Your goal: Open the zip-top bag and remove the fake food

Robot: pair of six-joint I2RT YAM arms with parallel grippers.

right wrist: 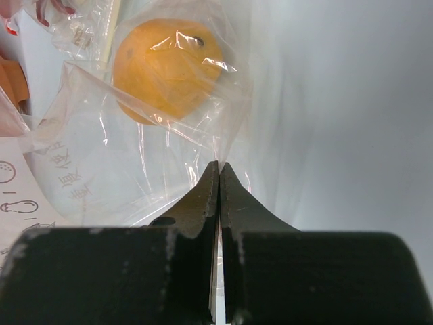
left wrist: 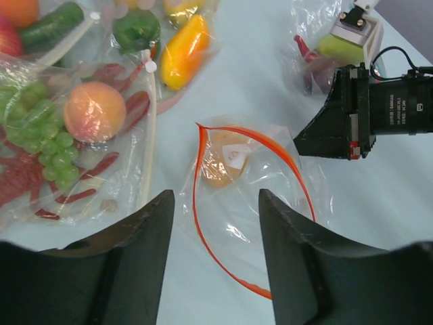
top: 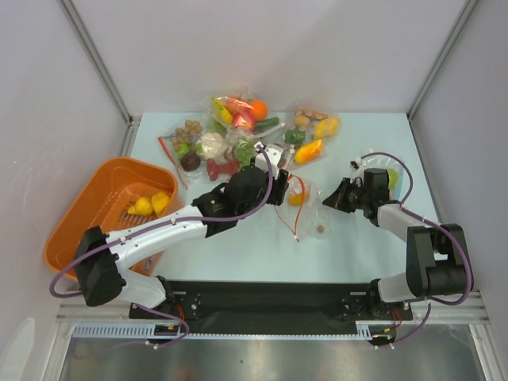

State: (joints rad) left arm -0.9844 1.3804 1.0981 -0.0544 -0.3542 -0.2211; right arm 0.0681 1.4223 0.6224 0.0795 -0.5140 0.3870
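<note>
Bag (top: 305, 210) lies at the table (top: 230, 242) centre, mouth gaping, orange piece (left wrist: 220, 164) inside. My left gripper (left wrist: 216, 196) hovers over it, fingers spread; my right gripper (right wrist: 218, 169), outstretched low, pinches its film.

The left hand (left wrist: 216, 196), at 6 o'clock in its own view, hides the near end of the bag (left wrist: 233, 206), and the closed right hand (right wrist: 218, 166) pinches its film.
</note>
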